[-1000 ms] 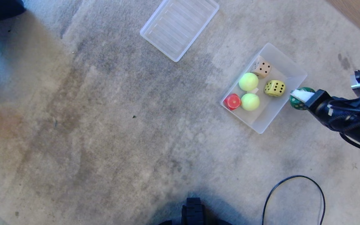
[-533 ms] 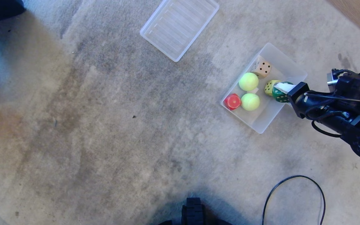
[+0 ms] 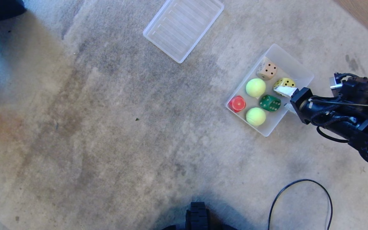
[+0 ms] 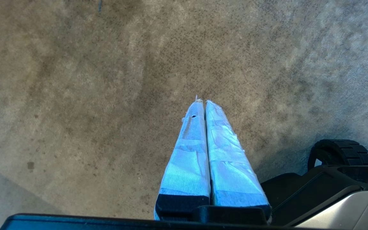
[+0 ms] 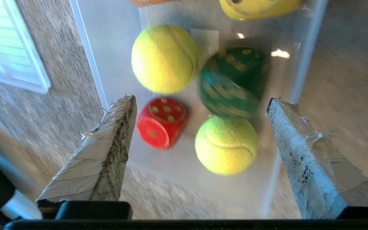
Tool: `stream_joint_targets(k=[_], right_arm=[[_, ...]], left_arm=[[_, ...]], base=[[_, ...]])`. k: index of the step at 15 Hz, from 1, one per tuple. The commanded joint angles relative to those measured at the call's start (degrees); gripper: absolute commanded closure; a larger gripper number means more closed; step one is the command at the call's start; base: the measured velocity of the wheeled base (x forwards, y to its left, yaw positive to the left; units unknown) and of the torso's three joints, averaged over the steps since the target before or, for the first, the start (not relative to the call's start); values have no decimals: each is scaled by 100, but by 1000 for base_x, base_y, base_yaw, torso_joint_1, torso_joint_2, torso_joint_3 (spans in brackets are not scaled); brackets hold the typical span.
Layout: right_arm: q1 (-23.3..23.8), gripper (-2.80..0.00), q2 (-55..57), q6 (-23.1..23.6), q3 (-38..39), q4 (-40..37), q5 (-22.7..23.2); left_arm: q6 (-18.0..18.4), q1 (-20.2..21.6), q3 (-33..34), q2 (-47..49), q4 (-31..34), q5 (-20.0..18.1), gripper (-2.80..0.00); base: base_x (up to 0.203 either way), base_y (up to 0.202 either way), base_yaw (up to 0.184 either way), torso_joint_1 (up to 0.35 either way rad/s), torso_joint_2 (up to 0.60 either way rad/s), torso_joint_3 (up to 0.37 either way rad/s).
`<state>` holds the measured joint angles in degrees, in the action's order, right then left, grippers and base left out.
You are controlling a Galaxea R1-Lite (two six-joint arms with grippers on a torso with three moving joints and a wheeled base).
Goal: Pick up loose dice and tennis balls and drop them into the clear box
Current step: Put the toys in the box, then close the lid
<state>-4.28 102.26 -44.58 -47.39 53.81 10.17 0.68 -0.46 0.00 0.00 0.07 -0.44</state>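
Right gripper (image 5: pixel 200 105) reaches in from my right, fingers spread wide, holding nothing, over the near-right wall of the clear box (image 3: pixel 294 65). Inside I count four dice: green die (image 3: pixel 270 103), red die (image 3: pixel 237 103), yellow die (image 3: pixel 284 83), beige die (image 3: pixel 266 70). Two tennis balls (image 3: pixel 256 87) sit with them. Left gripper (image 4: pixel 202 101) hangs over carpet (image 3: pixel 107 127), fingers pressed together.
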Motion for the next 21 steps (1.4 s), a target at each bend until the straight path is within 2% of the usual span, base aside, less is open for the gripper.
stream_joint_targets(k=[1, 2, 3, 6, 14, 18, 21], right_arm=[[67, -280, -707, 85, 279, -257, 1], [129, -280, -1059, 255, 479, -574, -23], [180, 0, -1462, 377, 693, -952, -82], [235, 0, -2631, 892, 1427, -1995, -228], [458, 0, -6865, 3480, 3848, -4408, -715], [595, 0, -8424, 4291, 4419, -5379, -939], [543, 0, -9333, 4497, 4658, -5520, -1004]], left_arm=[[2, 2, 0, 0, -3, 0, 0], [2, 2, 0, 0, 1, 0, 0], [2, 2, 0, 0, -7, 0, 0], [2, 2, 0, 0, -1, 0, 0], [2, 2, 0, 0, 1, 0, 0], [2, 2, 0, 0, 1, 0, 0], [2, 2, 0, 0, -7, 0, 0]], base=[[0, 0, 0, 0, 0, 0], [0, 0, 0, 0, 0, 0], [0, 0, 0, 0, 0, 0], [0, 0, 0, 0, 0, 0], [0, 0, 0, 0, 0, 0], [0, 0, 0, 0, 0, 0], [0, 0, 0, 0, 0, 0]])
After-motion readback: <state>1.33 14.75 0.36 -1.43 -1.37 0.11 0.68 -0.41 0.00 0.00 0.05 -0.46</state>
